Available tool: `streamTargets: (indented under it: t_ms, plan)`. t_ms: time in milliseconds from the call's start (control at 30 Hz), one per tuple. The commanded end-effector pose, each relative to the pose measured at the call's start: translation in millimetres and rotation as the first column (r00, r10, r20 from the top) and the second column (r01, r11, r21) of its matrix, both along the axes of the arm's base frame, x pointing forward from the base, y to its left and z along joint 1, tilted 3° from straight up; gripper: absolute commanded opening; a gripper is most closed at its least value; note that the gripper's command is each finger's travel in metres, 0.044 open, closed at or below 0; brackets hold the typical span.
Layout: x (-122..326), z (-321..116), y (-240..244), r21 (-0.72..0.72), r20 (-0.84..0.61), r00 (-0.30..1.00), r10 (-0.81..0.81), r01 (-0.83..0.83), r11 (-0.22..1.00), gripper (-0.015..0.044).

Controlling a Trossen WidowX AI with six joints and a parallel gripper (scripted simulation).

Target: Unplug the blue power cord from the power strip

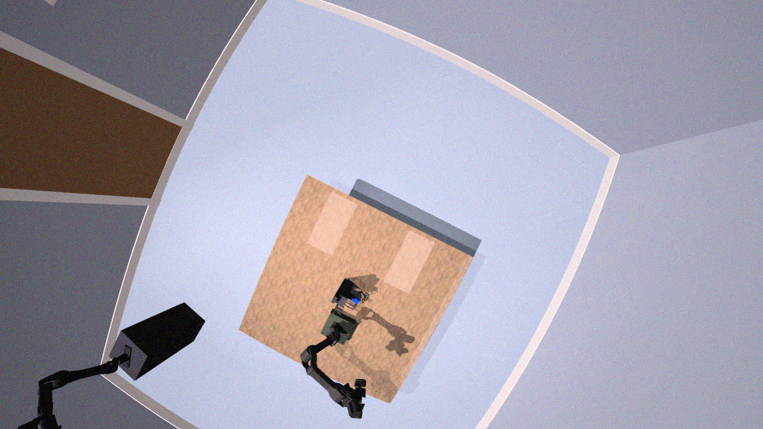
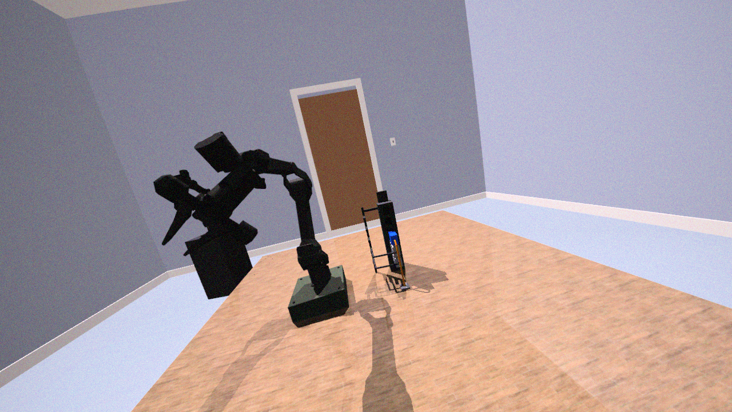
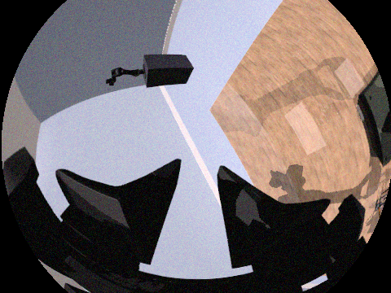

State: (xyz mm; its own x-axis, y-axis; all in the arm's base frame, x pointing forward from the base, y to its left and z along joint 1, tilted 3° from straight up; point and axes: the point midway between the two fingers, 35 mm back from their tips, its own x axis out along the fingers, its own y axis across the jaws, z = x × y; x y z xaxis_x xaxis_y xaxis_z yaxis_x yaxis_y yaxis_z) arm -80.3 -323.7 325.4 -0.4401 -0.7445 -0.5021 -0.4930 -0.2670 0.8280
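Observation:
A dark upright unit with a thin rack frame, probably bearing the power strip (image 1: pixel 346 286) (image 2: pixel 386 212), stands on the wooden surface beside my arm's green base. A small bright blue piece (image 1: pixel 355 301) (image 2: pixel 392 236), probably the blue plug or cord, is low against this unit. Whether it sits in a socket is too small to tell. My gripper (image 3: pixel 199 167) is partly open, with nothing between its fingers in the wrist view. It is on the far side of the base from the unit, well away from the strip, plug and cord.
An orange cord (image 2: pixel 399 258) hangs beside the blue piece, down to a small grey item on the wooden surface (image 1: pixel 288 266) (image 2: pixel 512 286). The green base (image 2: pixel 317 302) stands close to the rack. A black block (image 1: pixel 160 338) (image 3: pixel 169 71) with another arm stands beyond the surface.

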Motion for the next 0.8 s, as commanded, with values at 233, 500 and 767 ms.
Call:
streamTargets:
  t_ms: [233, 500, 767]
  plan:
    - [170, -56, -2, 0.331, -0.002, 0.788, 0.615, -0.58, 0.744, 0.016]
    - [286, -106, 62, 0.573, 0.086, 0.359, 0.93, -0.781, 0.248, 0.016]
    - [363, -150, 174, 0.716, 0.253, -0.16, 0.954, -0.632, -0.296, 0.016]
